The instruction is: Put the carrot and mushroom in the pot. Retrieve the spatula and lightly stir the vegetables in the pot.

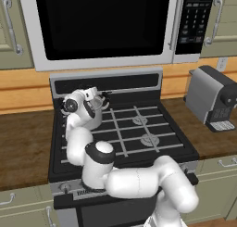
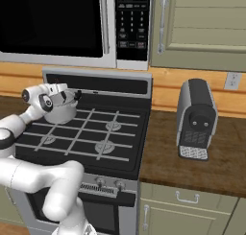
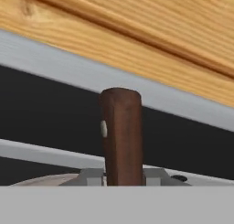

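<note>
the stove [image 1: 139, 129] fills the middle of both base views, grey grates over a black cooktop under a steel back panel [image 3: 55, 67], with the microwave [image 1: 102, 22] above it and wood counter [image 1: 23, 142] to either side. a grey coffee machine [image 2: 194, 119] stands on the counter right of the stove. the arm [image 1: 139, 179] reaches over the stove's rear left corner. there the pot [image 2: 60, 115] sits on the rear left burner, partly hidden behind the wrist, most of its silver wall and part of its rim showing in the right base view. the gripper [image 3: 122, 175] hangs over the pot, jaws clamped on the brown wooden handle of what looks like the spatula [image 3: 121, 136], which stands upright in the hand view against the back panel.
</note>
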Controlling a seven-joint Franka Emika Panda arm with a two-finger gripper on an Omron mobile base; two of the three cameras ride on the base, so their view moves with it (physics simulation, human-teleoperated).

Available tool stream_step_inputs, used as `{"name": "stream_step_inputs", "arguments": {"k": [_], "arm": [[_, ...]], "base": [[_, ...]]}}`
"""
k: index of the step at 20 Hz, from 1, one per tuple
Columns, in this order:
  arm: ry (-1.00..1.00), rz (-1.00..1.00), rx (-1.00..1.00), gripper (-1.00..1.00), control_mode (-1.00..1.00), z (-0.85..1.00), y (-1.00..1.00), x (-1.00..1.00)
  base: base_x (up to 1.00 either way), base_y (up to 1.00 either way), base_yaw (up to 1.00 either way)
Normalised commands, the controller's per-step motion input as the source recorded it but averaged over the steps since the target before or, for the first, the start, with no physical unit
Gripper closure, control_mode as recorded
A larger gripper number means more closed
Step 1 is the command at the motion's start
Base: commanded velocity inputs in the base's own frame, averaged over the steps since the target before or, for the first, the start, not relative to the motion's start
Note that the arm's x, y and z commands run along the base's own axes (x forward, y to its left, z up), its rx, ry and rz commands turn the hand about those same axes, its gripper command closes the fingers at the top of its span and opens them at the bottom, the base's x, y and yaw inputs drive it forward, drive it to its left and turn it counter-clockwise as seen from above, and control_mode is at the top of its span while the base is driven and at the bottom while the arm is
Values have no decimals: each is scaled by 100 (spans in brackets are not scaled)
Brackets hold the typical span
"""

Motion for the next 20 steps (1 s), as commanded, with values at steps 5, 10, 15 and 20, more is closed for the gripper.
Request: {"name": "stream_step_inputs", "arguments": {"k": [5, 10, 15, 20], "arm": [[0, 0, 33, 100, -100, -10, 20, 42], [0, 0, 51, 100, -100, 0, 7, 30], [0, 0, 60, 100, -100, -1, 0, -21], [-5, -1, 38, 100, -100, -9, -17, -43]], "base": [[0, 0, 0], [0, 0, 0], [0, 0, 0], [0, 0, 0]]}}
